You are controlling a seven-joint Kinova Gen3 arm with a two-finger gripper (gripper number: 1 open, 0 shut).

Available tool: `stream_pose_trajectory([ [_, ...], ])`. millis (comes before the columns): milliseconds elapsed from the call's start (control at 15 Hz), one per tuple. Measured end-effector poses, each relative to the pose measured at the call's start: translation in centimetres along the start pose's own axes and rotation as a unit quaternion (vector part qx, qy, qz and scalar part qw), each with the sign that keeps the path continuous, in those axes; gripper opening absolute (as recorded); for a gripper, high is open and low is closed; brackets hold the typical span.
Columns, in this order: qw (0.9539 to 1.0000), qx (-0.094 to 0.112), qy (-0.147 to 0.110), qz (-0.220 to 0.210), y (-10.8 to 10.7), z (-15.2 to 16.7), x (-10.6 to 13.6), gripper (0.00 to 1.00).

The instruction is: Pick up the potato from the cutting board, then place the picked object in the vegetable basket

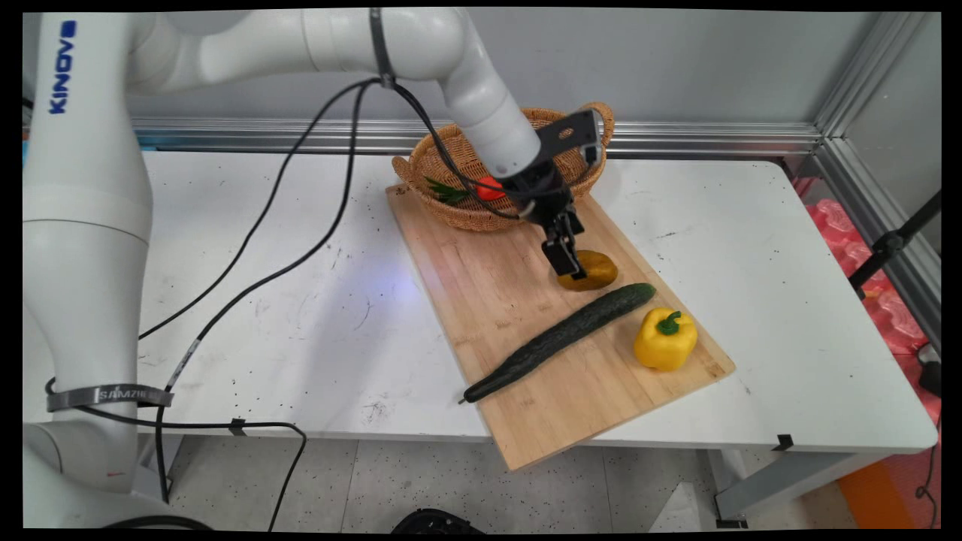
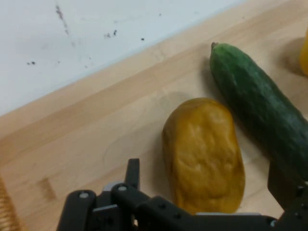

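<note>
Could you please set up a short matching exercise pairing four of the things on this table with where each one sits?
Things:
1. potato
2. cucumber
3. yellow pepper
4. tomato

Places:
A. in the basket
B. near the board's right corner
C. just under the gripper
D. lying diagonally across the board

Pairs: 1-C, 2-D, 3-B, 4-A

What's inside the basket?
In the basket you can see something red and some green leaves. The arm covers much of the inside, so anything else there stays hidden.
</note>
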Motion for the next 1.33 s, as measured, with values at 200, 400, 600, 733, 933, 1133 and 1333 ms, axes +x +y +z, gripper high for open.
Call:
stream_pose_trajectory([
  [200, 0.9999, -0.003, -0.01, -0.002, -0.2, 1.9, 0.1, 1.0],
  [400, 0.9999, -0.004, -0.016, -0.001, -0.3, 3.2, 0.2, 0.0],
  [600, 0.9999, -0.003, -0.014, 0.005, -0.4, 3.6, 0.5, 0.0],
  [733, 0.9999, -0.002, -0.012, 0.01, -0.4, 3.4, 0.6, 0.0],
  [933, 0.9998, 0.003, -0.006, 0.018, -0.2, 1.9, 0.7, 0.0],
  [1133, 0.9997, 0.016, 0.003, 0.017, 0.0, -1.2, 0.7, 0.0],
  [1333, 0.9995, 0.027, 0.013, 0.008, 0.4, -4.1, 0.8, 0.0],
])
